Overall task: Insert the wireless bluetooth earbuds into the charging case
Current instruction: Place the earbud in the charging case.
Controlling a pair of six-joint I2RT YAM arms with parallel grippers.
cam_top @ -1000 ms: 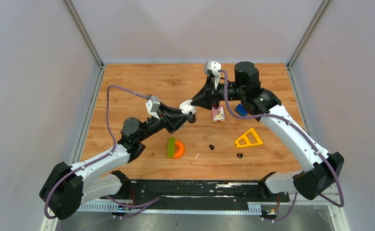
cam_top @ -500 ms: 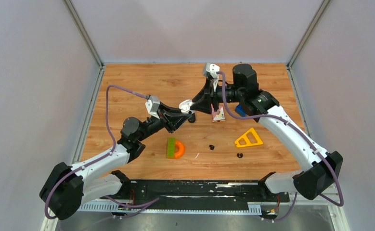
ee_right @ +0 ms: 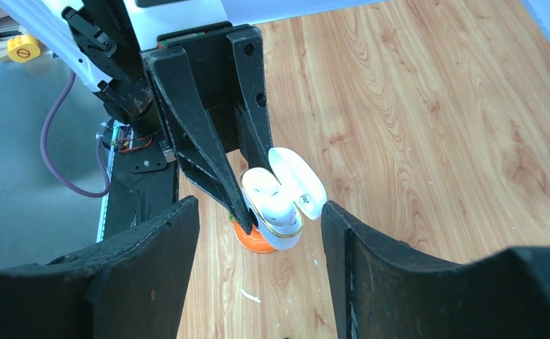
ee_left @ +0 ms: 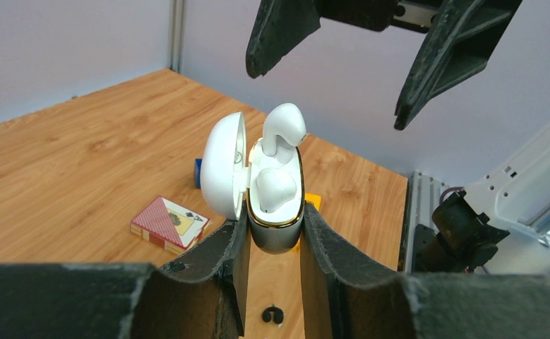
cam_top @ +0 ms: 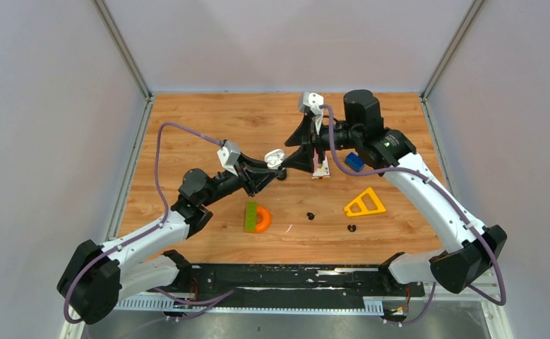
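Aloft, left fingers clamp open charging case; right fingers hover above, spread, empty.

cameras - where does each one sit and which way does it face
Top external: above and behind the bases, looking down at the table; left arm, right arm, left tool and right tool show.
Left wrist: on the left arm, looking along the left tool at the open charging case it clamps, a white earbud poking out; the right tool hangs open above.
Right wrist: on the right arm, looking down through the right tool at that case.
Shared: both wrist views show the case and the other arm's tool.
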